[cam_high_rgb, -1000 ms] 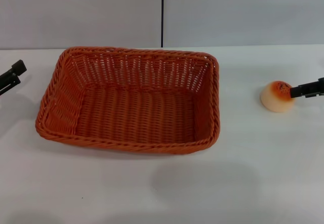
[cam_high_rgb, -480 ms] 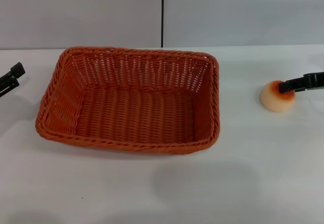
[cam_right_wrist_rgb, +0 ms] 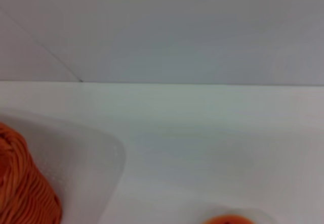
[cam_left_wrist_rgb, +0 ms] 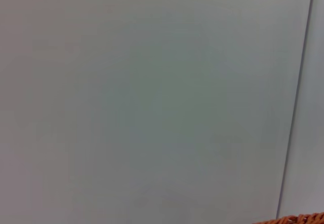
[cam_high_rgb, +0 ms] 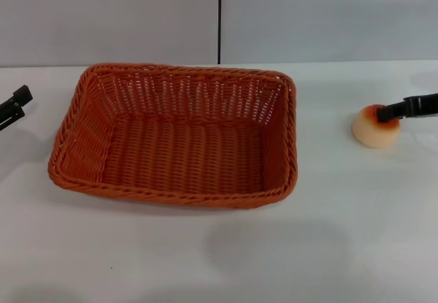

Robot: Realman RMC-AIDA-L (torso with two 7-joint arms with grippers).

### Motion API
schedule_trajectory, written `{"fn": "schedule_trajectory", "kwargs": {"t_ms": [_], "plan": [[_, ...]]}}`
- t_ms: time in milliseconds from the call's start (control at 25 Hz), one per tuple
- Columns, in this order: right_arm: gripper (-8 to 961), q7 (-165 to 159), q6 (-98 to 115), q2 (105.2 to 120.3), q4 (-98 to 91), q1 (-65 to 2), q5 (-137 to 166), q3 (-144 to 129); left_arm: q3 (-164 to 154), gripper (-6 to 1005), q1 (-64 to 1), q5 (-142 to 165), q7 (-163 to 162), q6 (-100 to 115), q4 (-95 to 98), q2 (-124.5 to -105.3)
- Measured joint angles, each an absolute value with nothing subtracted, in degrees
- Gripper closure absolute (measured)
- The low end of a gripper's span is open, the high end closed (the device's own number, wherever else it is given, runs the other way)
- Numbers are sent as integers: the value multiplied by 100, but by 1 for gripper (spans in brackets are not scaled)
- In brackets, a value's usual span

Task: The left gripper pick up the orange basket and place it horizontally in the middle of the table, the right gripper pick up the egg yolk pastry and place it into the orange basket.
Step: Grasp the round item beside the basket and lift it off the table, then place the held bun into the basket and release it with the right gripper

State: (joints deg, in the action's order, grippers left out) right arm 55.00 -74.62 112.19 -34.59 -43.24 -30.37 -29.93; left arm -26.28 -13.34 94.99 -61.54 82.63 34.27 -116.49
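Orange basket is already set lengthwise mid-table, empty, with the left gripper parked apart, wide open, while the egg yolk pastry is only just reached by the right gripper, grip unclear.

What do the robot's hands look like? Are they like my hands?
Not much like yours. Only the tips show. The left gripper has two slim black fingers with blunt, squared ends. The right gripper shows as one thin black bar with a blunt tip. No cables, markings or arm covers are visible in any view.
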Motion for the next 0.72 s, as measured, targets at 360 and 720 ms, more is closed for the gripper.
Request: {"fn": "schedule_trajectory", "kwargs": {"t_ms": [360, 720], "plan": [[785, 5108, -8493, 11372, -4593, -4120, -3143, -2944, -2628, 186, -1345, 9489, -6152, 8199, 3419, -11660], [850, 4307, -9601, 11393, -5629, -4017, -4248, -2957, -2628, 186, -1351, 9462, -6152, 8199, 3419, -11731]]}}
